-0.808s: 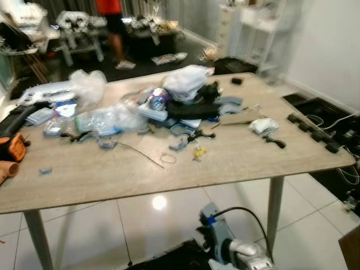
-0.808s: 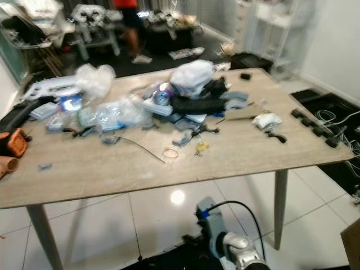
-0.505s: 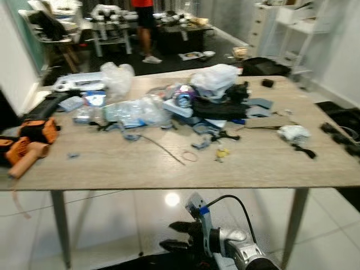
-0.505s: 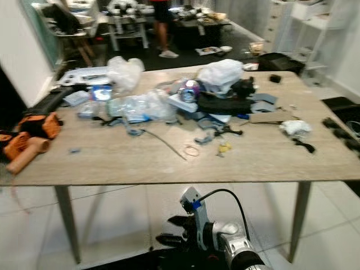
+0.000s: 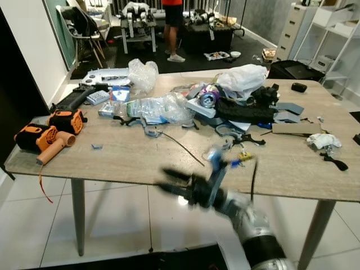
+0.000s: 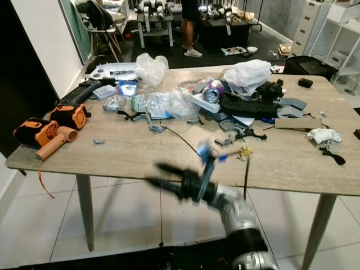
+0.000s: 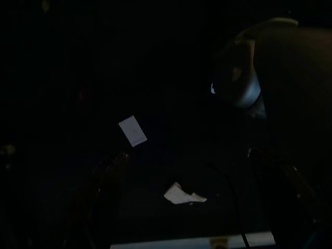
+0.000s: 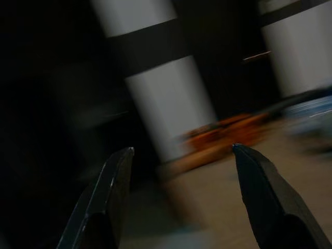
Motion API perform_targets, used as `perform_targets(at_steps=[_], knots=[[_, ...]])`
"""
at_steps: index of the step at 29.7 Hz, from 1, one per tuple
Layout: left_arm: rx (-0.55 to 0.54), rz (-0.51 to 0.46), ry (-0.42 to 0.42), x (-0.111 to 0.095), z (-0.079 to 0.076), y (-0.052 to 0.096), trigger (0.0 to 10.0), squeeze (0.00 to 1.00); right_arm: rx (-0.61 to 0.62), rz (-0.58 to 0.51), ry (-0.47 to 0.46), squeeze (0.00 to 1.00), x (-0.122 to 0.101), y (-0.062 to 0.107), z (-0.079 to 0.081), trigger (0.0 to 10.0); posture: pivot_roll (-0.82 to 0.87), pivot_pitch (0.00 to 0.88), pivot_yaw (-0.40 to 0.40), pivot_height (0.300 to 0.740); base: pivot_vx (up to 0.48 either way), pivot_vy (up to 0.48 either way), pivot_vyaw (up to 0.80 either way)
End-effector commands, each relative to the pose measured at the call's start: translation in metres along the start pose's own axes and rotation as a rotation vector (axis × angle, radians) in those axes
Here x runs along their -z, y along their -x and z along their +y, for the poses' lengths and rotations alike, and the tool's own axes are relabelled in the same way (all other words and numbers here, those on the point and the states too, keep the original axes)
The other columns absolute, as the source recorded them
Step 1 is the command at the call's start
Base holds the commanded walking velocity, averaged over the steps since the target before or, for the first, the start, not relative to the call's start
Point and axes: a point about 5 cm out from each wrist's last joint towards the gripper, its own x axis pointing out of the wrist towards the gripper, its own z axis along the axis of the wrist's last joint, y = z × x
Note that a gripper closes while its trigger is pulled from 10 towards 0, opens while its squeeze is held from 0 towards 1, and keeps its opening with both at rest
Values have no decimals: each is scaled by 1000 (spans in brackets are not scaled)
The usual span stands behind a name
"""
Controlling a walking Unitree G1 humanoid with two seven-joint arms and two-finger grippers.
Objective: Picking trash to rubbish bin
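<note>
Right gripper, jaws apart & empty, blurred at the table edge near the wire; could snag it & drag clutter; left gripper's jaws: can't tell.

The table has a matt, pale wood-grain top on smooth grey metal-looking legs. The floor is glossy white tile. Crumpled clear plastic wrap and a white plastic bag lie shiny and creased. The orange tool looks like matt plastic. The right arm is brushed silver metal.
</note>
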Motion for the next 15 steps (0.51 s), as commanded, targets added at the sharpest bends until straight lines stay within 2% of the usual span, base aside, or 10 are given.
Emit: perform_targets(at_steps=[1,2,3,4,5,9,11,12,13,15], knots=[[15,35,-7,10,-3,1,10000,0,185,1,56,0,-2,7,-16,10000,-82,167,8,740,0,0,0],[15,35,-7,10,-3,1,10000,0,279,11,124,0,-8,7,-24,10000,-83,169,7,740,0,0,0],[15,35,-7,10,-3,1,10000,0,279,11,124,0,-8,7,-24,10000,-83,169,7,740,0,0,0],[17,37,-9,11,-3,1,10000,0,487,136,306,0,-17,13,-44,10000,-82,174,8,740,0,0,0],[18,38,-10,11,-3,1,10000,0,534,183,361,0,-19,16,-48,10000,-82,174,8,740,0,0,0],[18,39,-12,11,-3,1,10000,0,594,229,386,0,-19,21,-55,10000,-81,177,7,740,0,0,0],[16,41,-12,13,-4,1,10000,0,684,327,442,0,-17,29,-65,10000,-63,187,1,740,0,0,0],[14,41,-11,14,-4,1,10000,0,713,369,462,71,-15,33,-68,10000,-60,189,0,740,0,0,0],[13,42,-9,15,-3,2,10000,0,742,399,506,1000,-15,35,-71,10000,-52,196,0,740,0,0,0],[11,43,-8,16,-3,2,10000,0,781,417,534,1000,-16,38,-74,10000,-49,201,0,740,0,0,0]])
